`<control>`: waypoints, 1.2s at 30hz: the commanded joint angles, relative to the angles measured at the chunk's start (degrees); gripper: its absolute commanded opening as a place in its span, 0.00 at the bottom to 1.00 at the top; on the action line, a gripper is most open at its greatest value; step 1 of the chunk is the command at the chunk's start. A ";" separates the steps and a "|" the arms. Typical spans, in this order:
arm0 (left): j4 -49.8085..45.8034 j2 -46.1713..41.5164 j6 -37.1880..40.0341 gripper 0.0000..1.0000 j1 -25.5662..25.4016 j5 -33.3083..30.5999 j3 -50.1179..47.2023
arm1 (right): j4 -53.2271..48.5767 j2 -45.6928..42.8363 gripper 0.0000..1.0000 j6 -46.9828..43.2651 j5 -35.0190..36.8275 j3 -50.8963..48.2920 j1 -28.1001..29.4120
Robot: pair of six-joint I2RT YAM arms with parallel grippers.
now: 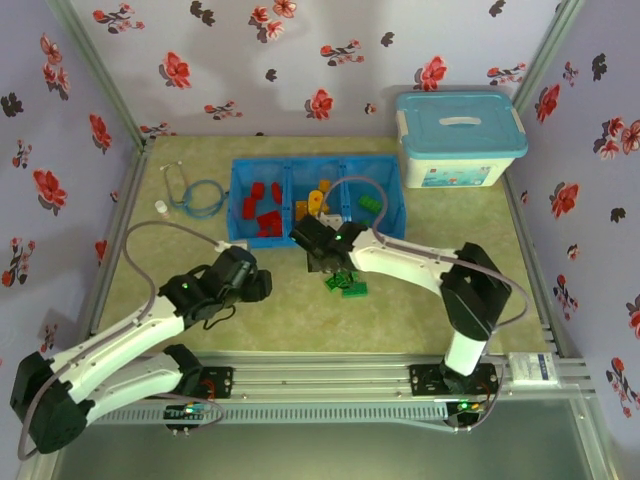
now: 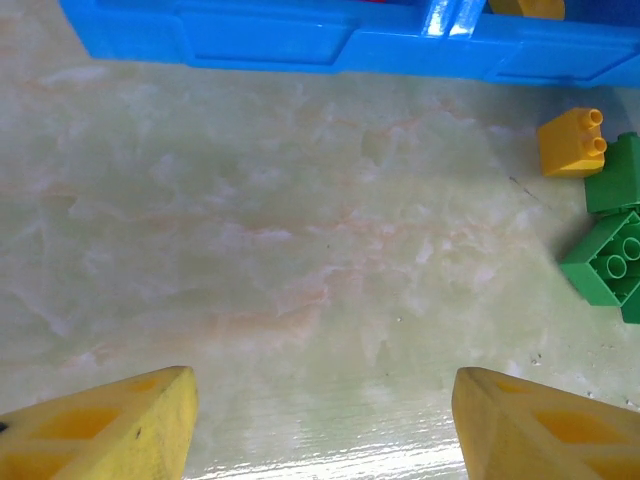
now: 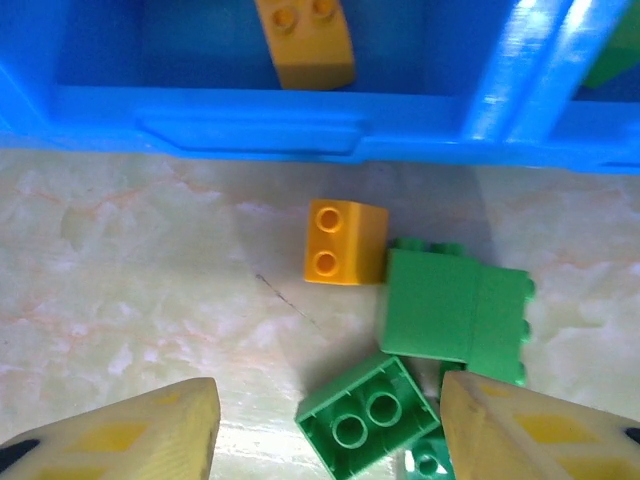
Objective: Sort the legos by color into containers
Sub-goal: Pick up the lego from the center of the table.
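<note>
1. Nearest the lens: yellow fingers of the right tool, spread apart and clamped on nothing; poised low over a loose heap of green legos on the tabletop, just in front of the near wall of the blue tray.
2. Just beside that heap, possibly touching it: one stray yellow-orange lego; unsorted too.
3. Left tool: likewise apart and empty; hovering over bare tabletop, to the left of the heap and near the tray's front wall.
4. Done, judging from above: red legos gathered in the left compartment; several yellow-orange legos in the middle one; at least one green lego in the right one.
5. Left to do: the green heap into the right compartment; the stray yellow-orange piece into the middle; no red seen loose on the tabletop.
6. Estimate: well past halfway; only a handful of pieces outstanding, exact count hard to tell because of the overlap.
</note>
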 commanded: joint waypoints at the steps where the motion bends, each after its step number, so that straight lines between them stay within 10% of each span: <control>1: -1.75 -2.88 -2.08 0.68 -0.52 -2.28 -1.03 | -3.89 4.15 0.58 -1.48 -0.50 4.75 0.05; 36: -2.34 -5.15 -2.79 0.67 -0.57 -3.08 -2.98 | -6.38 19.44 0.39 -2.36 1.73 11.45 -3.91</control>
